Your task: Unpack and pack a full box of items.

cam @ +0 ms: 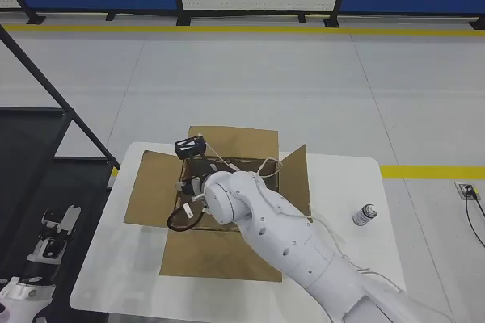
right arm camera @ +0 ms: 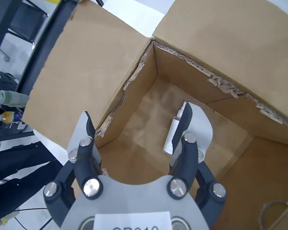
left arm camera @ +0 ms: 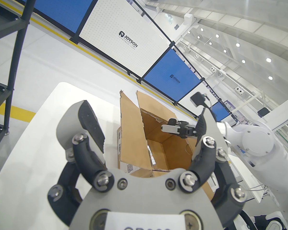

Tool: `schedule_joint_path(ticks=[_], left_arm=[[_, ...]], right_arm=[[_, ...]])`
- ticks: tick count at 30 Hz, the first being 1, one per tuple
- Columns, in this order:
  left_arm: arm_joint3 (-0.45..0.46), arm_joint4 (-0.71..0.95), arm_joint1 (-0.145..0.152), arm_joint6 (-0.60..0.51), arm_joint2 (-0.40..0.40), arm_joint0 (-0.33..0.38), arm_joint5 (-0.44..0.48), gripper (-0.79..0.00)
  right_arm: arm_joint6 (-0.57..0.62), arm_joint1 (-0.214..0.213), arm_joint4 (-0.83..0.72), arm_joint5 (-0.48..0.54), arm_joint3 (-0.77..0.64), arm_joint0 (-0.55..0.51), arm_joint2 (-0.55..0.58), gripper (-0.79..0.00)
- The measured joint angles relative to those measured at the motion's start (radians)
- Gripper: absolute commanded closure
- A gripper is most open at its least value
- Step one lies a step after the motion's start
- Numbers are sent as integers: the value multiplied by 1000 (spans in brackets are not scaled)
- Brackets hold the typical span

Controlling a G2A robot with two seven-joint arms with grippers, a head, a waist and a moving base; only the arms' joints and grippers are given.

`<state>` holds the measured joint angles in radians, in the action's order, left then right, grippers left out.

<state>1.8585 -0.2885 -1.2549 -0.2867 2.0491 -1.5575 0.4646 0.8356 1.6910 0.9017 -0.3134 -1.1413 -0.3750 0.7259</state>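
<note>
R pincer (right arm camera: 137, 108) apart, over box (right arm camera: 182, 72) | brown cardboard, flaps out, torn edges | white tube (right arm camera: 171, 132) inside

White table (cam: 347, 187), black metal rack (cam: 24, 145) beside it, yellow floor line (cam: 436, 172), blue and white wall panels (left arm camera: 124, 37)

Wall print: a dark logo with one word is showing on the white pegboard panel (left arm camera: 105, 17); a smaller copy is showing on the blue panel (left arm camera: 182, 87).
Box (left arm camera: 132, 132): a code label (left arm camera: 129, 168) is sticking to its outer wall, too small to read.
Left wrist sticker (left arm camera: 146, 221), right wrist sticker (right arm camera: 133, 220): characters are running off the picture's edge.
</note>
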Motion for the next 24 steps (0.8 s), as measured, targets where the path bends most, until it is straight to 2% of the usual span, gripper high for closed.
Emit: schedule_joint_path(ticks=[4, 7, 10, 12, 14, 17, 20, 24], left_arm=[[0, 0, 0, 0, 0, 0, 0, -785], [0, 0, 0, 0, 0, 0, 0, -785], [0, 0, 0, 0, 0, 0, 0, -785], [0, 0, 0, 0, 0, 0, 0, -785], [0, 0, 0, 0, 0, 0, 0, -785], [0, 0, 0, 0, 0, 0, 0, -785], [0, 0, 0, 0, 0, 0, 0, -785], [0, 0, 0, 0, 0, 0, 0, -785]], right_arm=[[109, -107, 245, 15, -478, -279, 192, -785], [101, -149, 402, 25, -730, -452, 331, -785], [98, -172, 505, 4, -900, -577, 476, -785], [112, -181, 513, -10, -969, -636, 578, -785], [140, -191, 540, -26, -1000, -687, 697, -785], [196, -200, 541, -30, -961, -710, 830, -785], [250, -209, 571, -24, -842, -683, 908, -785], [321, -216, 613, -17, -629, -610, 934, -785]])
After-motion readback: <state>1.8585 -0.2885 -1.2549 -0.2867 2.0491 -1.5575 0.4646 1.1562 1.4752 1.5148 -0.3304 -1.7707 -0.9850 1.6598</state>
